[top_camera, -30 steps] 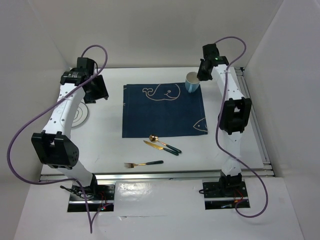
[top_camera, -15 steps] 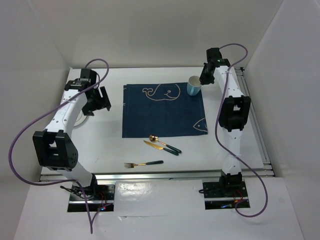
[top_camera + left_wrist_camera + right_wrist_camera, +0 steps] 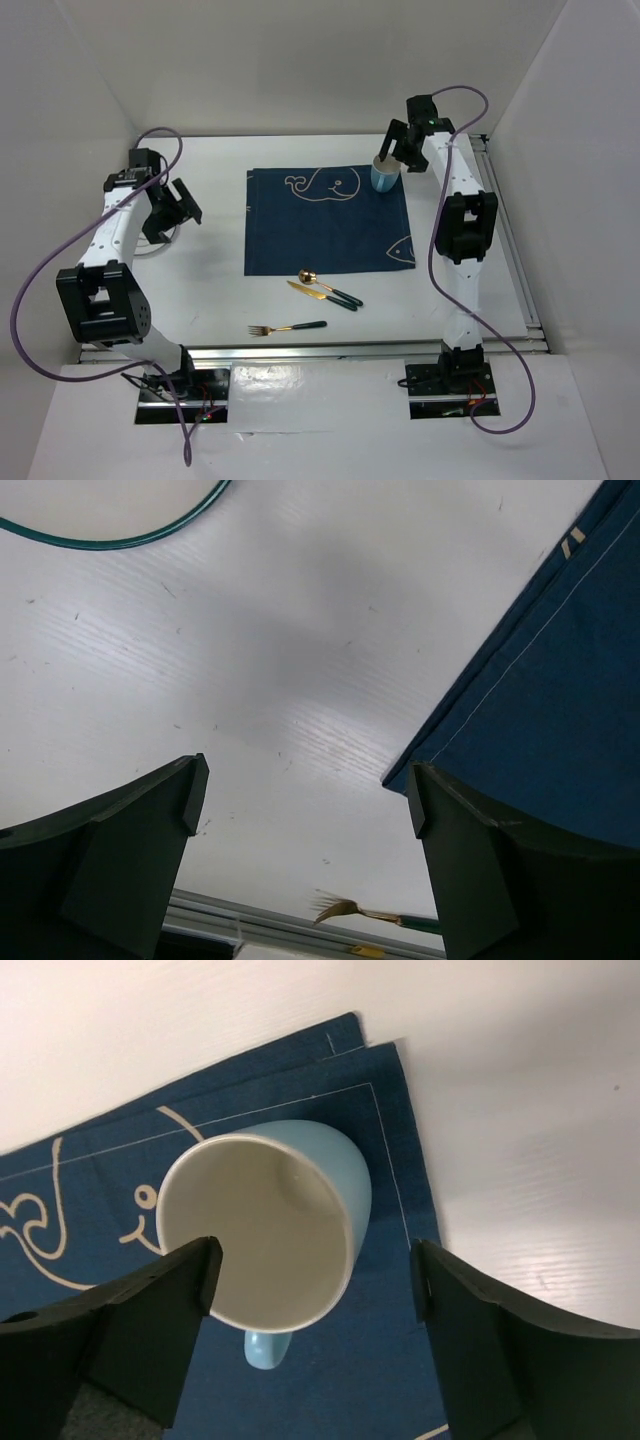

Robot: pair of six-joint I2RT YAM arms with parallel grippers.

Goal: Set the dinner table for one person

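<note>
A light-blue mug [image 3: 384, 175] stands on the whale-print placemat's [image 3: 325, 235] far right corner. Spoon [image 3: 309, 276], knife [image 3: 300, 288] and fork [image 3: 287, 328] lie nearer.

Pose: left arm bent, elbow low, left gripper [image 3: 170, 205] angled downward, jaws wide apart, empty. Also: right arm reaching far forward, right gripper [image 3: 392, 150] pointing down, jaws spread.

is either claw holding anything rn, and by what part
Nothing is held. The right claw stands open astride the mug, which sits on the placemat; the left claw is open over the table.
</note>
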